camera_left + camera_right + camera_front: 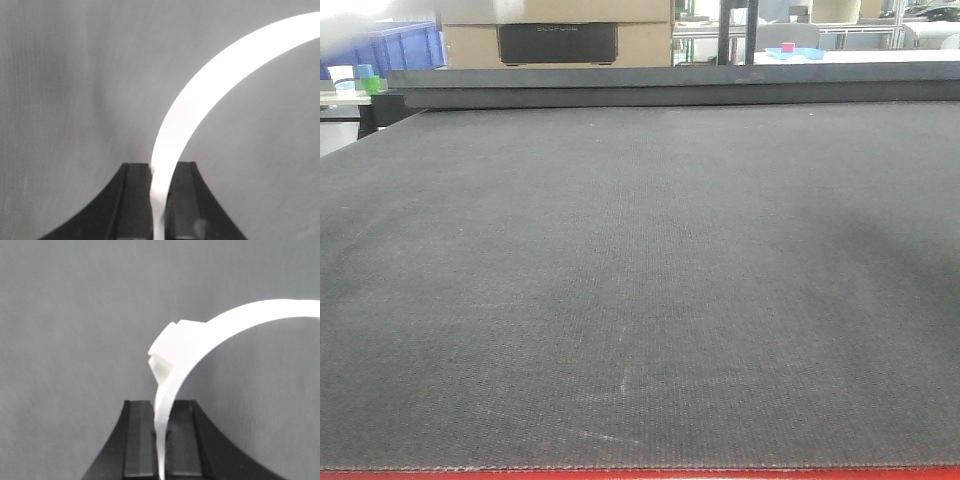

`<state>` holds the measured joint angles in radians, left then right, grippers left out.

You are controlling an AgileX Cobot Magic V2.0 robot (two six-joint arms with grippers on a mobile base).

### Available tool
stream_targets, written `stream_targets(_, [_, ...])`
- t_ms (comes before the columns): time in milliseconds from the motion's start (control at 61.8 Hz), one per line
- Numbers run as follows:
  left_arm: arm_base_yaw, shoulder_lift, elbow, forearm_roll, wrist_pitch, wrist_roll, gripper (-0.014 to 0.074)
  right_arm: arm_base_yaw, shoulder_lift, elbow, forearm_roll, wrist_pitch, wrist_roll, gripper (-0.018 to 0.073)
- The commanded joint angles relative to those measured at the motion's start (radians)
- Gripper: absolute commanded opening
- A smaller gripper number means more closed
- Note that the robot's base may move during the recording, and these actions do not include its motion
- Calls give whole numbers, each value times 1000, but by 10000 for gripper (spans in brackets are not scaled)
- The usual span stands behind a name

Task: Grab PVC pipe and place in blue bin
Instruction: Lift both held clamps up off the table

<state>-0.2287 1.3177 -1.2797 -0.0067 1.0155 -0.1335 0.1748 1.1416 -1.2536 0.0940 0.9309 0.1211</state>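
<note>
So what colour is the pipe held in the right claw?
White pipe, best in right wrist view.

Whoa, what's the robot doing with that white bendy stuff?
Each of the robot's arms is pinching something white and curved. The left pincer is shut on a white arc above the grey mat. The right pincer is shut on a white arc with a blocky lump. I cannot tell whether that is one pipe piece or two. Blue crates stand far back on the left, beyond the mat.
</note>
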Motion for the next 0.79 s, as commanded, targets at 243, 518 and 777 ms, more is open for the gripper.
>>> stream_targets(243, [-64, -318, 262, -15, -500, 1, -111, -1, -320, 293, -5, -439, -27, -168])
stream_targets(518, [-31, -520, 463, -9, -706, 1, -111, -1, -469, 406, -7, -422, -27, -168])
stream_targets(777, [51, -609, 489, -9, -730, 1, -111, -1, -537, 406, -31, -442, -27, -168])
